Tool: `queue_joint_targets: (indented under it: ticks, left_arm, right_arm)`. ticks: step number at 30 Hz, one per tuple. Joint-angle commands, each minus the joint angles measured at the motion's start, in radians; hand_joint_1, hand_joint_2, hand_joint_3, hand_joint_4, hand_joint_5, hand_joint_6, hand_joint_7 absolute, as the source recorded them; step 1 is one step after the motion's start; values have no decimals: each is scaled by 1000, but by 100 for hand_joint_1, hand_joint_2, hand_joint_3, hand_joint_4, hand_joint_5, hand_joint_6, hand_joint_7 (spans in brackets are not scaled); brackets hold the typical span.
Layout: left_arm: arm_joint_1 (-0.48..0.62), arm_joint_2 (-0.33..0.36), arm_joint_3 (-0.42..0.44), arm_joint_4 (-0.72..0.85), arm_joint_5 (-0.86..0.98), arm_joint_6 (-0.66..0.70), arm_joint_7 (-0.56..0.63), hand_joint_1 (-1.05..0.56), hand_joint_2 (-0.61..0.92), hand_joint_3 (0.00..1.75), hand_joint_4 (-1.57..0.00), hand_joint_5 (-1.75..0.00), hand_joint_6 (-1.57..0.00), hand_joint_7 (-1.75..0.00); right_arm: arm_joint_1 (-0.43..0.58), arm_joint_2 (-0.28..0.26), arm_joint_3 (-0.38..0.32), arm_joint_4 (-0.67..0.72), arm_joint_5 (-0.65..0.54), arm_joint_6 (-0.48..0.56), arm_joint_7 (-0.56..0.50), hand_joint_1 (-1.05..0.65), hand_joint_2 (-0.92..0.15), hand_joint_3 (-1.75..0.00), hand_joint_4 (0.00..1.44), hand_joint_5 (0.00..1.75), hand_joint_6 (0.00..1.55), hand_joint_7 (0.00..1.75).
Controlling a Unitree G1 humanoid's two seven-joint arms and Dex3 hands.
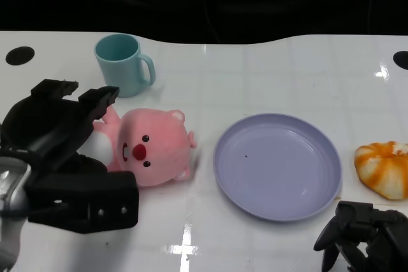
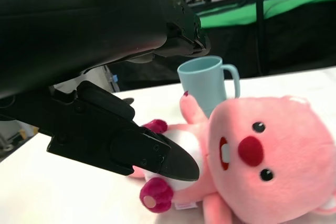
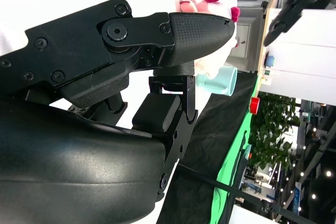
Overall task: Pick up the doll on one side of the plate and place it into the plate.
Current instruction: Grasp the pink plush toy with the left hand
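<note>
Nearest, at the lower left of the head view, the left hand [image 1: 60,151] is reaching around the pink doll [image 1: 150,146], its fingers spread and released, one set arching above the doll's arm and the lower part sitting just below its body. From the left wrist view one dark fingertip [image 2: 176,163] is hovering in front of the doll's white belly, nothing clamped yet. At the lower right the right hand [image 1: 363,240] is resting idle, fingers curled on nothing. Doing this well probably means closing on the doll's torso rather than its soft arm, then lifting before carrying it rightward. Mid-frame, the purple plate [image 1: 319,199] is waiting just right of the doll. Beyond, at upper left, the teal mug [image 1: 124,63] is standing close; a wide swing could knock it.
</note>
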Motion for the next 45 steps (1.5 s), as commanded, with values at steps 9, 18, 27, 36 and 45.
queue_joint_targets:
  ticks: [9,18,27,36,45]
  left_arm:
    - [-125,20,-104,188,10,37,-15,-76,90,0,0,-29,-16,0]
    - [-210,-4,-176,339,-6,33,-4,-79,92,1,0,-25,-14,0]
    - [-323,-54,-248,555,-35,45,-6,-75,92,2,-3,-19,-14,-1]
    - [-451,-131,-314,869,-84,19,11,-71,92,5,-8,-12,-16,-1]
    - [-528,-203,-349,1130,-136,-34,85,-65,92,6,-25,-11,-28,-4]
  right_arm:
    - [12,-5,-1,-11,2,-3,-2,-99,-92,-42,98,142,97,110]
    - [20,-3,1,-25,0,6,-9,-98,-92,-41,98,141,97,110]
    - [26,-5,3,-35,-5,3,-13,-99,-92,-41,98,141,97,109]
    - [26,-6,3,-31,-4,-6,-11,-98,-92,-42,97,141,96,109]
    - [30,-7,2,-33,-12,-12,-18,-98,-92,-43,96,142,96,109]
